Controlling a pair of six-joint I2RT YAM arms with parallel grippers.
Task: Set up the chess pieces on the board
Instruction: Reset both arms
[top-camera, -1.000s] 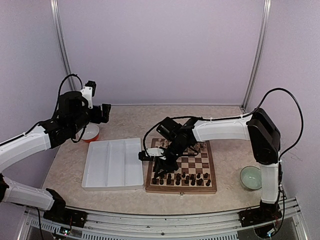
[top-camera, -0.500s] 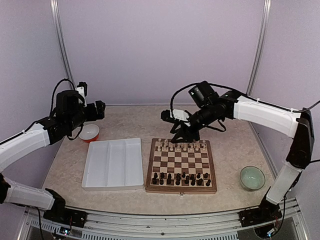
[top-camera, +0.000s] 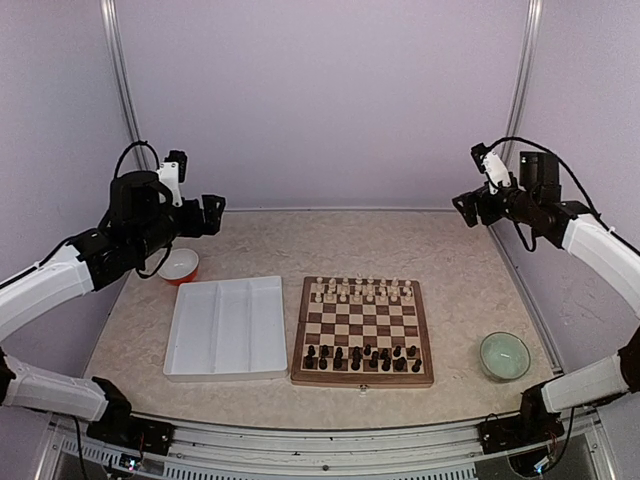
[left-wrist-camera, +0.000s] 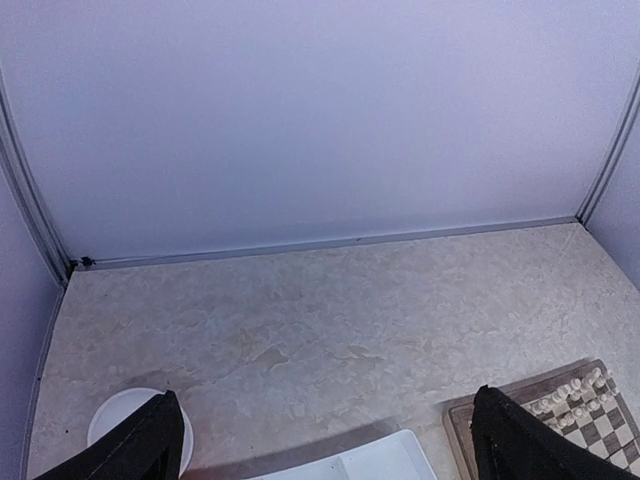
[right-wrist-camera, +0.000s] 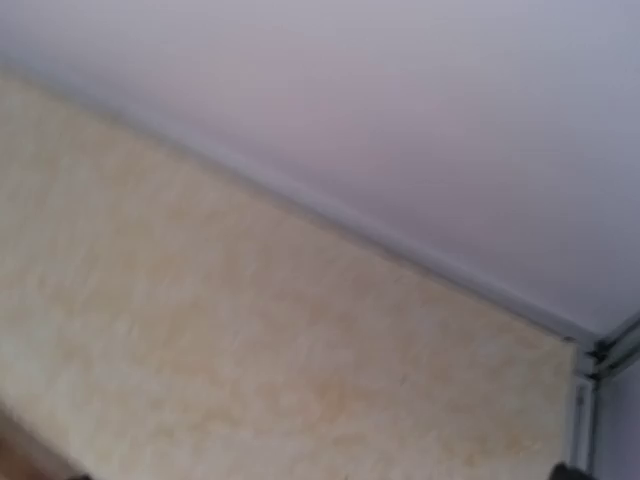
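We record that the right tool (top-camera: 468, 206), low over the board (top-camera: 362, 381) a second ago, has withdrawn high to the right rear corner. Its wrist view shows finger ends only at the bottom corners, so we take it as spread wide and empty. The left tool (top-camera: 212, 216) stays raised at the left, fully spread, holding nothing.

The dark chess pieces (top-camera: 360, 356) stand in two near rows, the cream pieces (top-camera: 360, 291) opposite. We judge the set-up finished or nearly so.

The board is framed, checkered wood. It lies on a mottled stone-look counter (top-camera: 300, 240), beside a smooth white divided tray (top-camera: 226, 327).
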